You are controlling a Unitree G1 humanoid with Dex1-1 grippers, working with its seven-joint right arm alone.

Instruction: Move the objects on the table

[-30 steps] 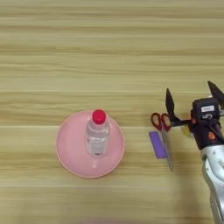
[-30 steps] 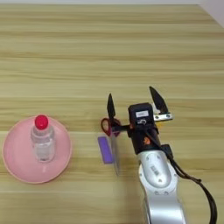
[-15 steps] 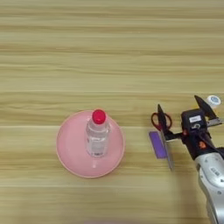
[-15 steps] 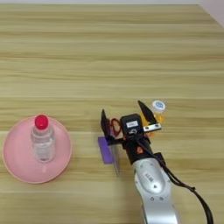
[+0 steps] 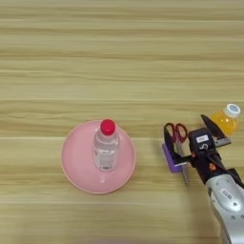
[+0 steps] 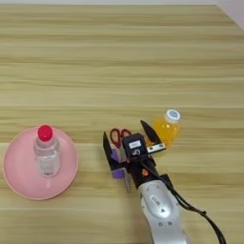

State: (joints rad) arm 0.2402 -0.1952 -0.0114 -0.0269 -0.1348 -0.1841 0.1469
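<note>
My right gripper [image 5: 186, 128] is open low over the table [image 5: 119, 57] at the right. Its two black fingers stand either side of the red-handled scissors [image 5: 175, 131]. The left finger is beside the small purple block [image 5: 169, 161], which lies along the scissors' left side; whether it touches the block I cannot tell. The small orange juice bottle [image 6: 167, 127] with a white cap stands just right of the right finger, apart from it. Nothing is held. The silver forearm [image 6: 157, 205] comes in from the bottom edge and the black gripper hides part of the scissors' blades.
A pink plate [image 5: 71, 164] sits left of centre, and a clear bottle with a red cap [image 5: 106, 147] stands upright on it. Bare wood stretches across the far half of the table.
The open gripper has come nearer and lower, slightly left, and now straddles the scissors. The orange bottle, hidden behind it a second ago, now shows. The plate and clear bottle have not moved.
</note>
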